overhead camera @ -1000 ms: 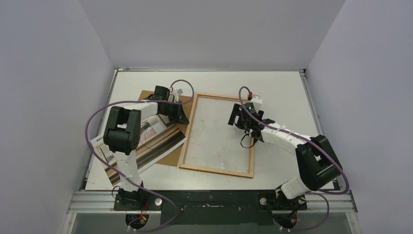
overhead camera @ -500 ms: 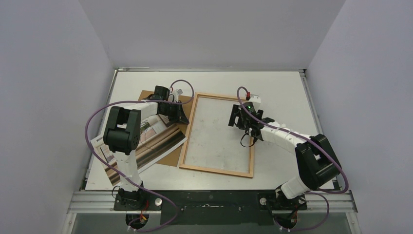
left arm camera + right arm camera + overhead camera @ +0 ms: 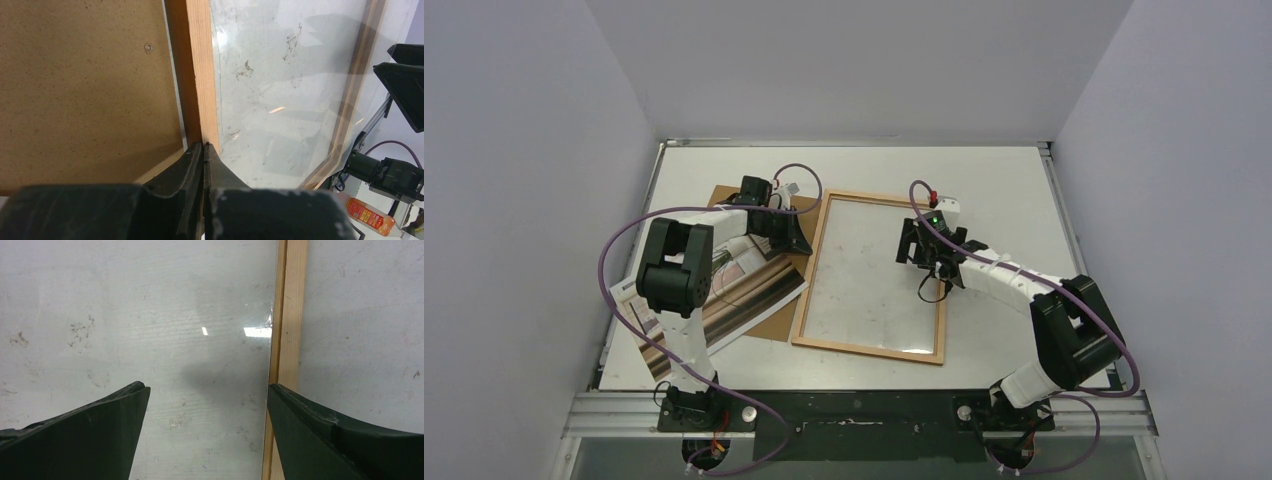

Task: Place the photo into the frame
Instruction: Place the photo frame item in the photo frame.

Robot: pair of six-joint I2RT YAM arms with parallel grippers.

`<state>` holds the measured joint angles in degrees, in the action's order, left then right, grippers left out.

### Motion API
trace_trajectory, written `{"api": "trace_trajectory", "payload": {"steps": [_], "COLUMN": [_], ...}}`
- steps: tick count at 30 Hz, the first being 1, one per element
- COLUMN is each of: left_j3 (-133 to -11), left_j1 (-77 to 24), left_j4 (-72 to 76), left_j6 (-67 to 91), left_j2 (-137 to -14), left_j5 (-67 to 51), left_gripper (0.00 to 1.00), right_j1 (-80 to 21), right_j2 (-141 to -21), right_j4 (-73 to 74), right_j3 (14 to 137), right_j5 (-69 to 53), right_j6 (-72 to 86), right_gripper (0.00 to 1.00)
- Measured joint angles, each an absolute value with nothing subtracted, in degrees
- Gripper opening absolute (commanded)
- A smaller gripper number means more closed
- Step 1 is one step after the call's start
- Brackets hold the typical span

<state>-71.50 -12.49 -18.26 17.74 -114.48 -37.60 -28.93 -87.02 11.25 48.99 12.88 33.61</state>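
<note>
Right gripper [image 3: 207, 387], jaws wide and empty, shifted slightly over thin pale tan wooden frame's [image 3: 869, 350] right rail. Left gripper [image 3: 205, 146] clenched shut at left rail, unmoved. Beige-brown banded paper photo [image 3: 744, 300] not yet inserted.

Large thin rectangular pale tan wooden picture frame [image 3: 871, 276] lay flat at the middle of the grey table [image 3: 984, 180]. Plain brown fibreboard backing sheet [image 3: 776, 322] lay just left of it. The large rectangular paper photo [image 3: 744, 300] lay askew on that sheet, overhanging toward the table's near left corner. Left gripper [image 3: 205, 146] stood at the frame's left rail, right gripper [image 3: 207, 395] above its right rail.
</note>
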Motion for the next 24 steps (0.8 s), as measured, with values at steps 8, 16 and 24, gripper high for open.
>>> {"api": "trace_trajectory", "payload": {"steps": [8,16,24], "left_j3": [-71.50,-71.50,-71.50], "left_j1": [-12.23,-12.21,-12.21], "left_j4": [-18.70,-18.81,-18.83], "left_j6": [17.74,17.74,17.76], "left_j2": [-114.48,-114.48,-114.48], "left_j5": [-37.82,-37.85,-37.87], "left_gripper": [0.00,0.00,0.00], "right_j1": [-28.80,-27.77,-27.70], "right_j2": [-87.02,-87.02,-87.00], "right_j4": [11.75,13.50,13.65], "right_j3": [49.50,51.72,52.10], "right_j5": [12.93,13.63,13.96], "right_j6": [33.36,31.73,30.55], "right_gripper": [0.90,0.90,0.93]}}
